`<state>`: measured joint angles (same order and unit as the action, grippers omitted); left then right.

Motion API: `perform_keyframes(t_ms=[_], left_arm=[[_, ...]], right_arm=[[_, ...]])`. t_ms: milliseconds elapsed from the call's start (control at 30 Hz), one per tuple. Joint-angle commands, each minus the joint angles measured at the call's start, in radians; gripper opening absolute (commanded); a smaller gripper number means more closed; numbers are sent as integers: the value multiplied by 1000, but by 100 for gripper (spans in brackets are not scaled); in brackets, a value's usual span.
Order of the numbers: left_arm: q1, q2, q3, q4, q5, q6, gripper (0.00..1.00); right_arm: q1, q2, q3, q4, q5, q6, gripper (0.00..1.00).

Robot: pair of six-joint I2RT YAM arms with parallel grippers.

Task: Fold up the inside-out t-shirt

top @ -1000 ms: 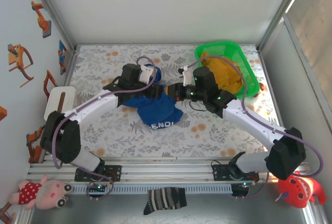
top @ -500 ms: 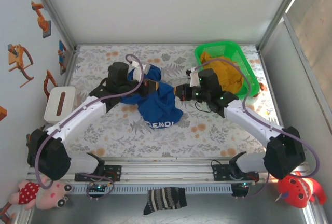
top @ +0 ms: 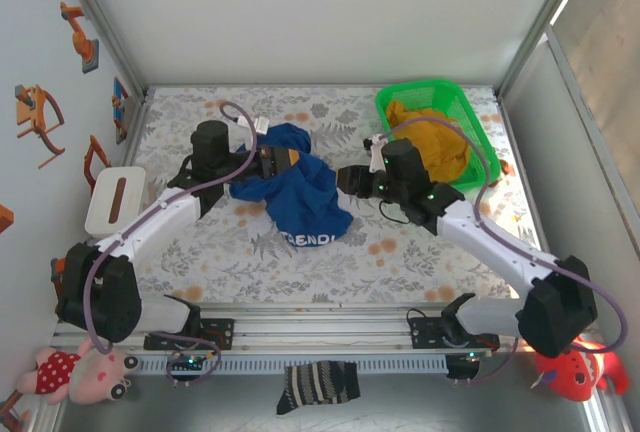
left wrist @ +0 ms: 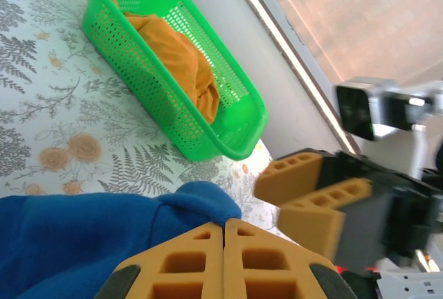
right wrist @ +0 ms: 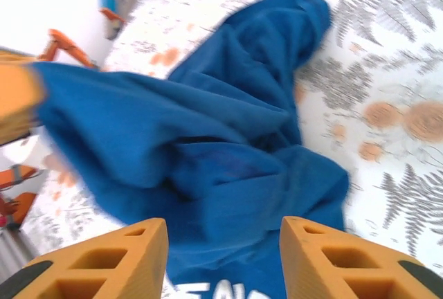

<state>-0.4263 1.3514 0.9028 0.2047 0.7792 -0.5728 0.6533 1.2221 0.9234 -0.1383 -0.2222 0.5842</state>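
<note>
pinching the blue t-shirt point(top: 305, 197) in left fingers point(left wrist: 181, 271); right fingers point(right wrist: 114, 261) spread, empty. grab cloth just ahead, pull taut.

Royal-blue t-shirt point(top: 300, 192) lay crumpled mid-frame on the surface point(top: 400, 252), white lettering point(top: 312, 242) at its lower edge; upper-left fold was pinched in the left hand point(left wrist: 223, 228).

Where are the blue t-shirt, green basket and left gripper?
blue t-shirt point(top: 305, 200): top view, centre of cloth.
green basket point(left wrist: 138, 81): left wrist view, near wall.
left gripper point(left wrist: 223, 228): left wrist view, between its fingertips.
</note>
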Motion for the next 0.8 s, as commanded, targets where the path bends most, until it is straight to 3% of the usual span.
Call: perform_keyframes(t_ms=[0, 367, 400, 467, 500, 767], left_arm=[[1, 11, 21, 64, 46, -34, 0], [2, -4, 8, 42, 41, -30, 0], [2, -7, 4, 40, 41, -30, 0], [6, -7, -3, 36, 35, -29, 0], [12, -6, -4, 20, 23, -24, 0], [73, 75, 31, -138, -116, 45, 0]], right_arm=[[52, -2, 22, -6, 23, 23, 47], [60, 272, 209, 87, -22, 30, 43], [56, 288, 223, 89, -27, 28, 38], [47, 298, 240, 89, -53, 29, 6], [42, 289, 247, 82, -66, 29, 0], [43, 124, 310, -7, -149, 46, 0]])
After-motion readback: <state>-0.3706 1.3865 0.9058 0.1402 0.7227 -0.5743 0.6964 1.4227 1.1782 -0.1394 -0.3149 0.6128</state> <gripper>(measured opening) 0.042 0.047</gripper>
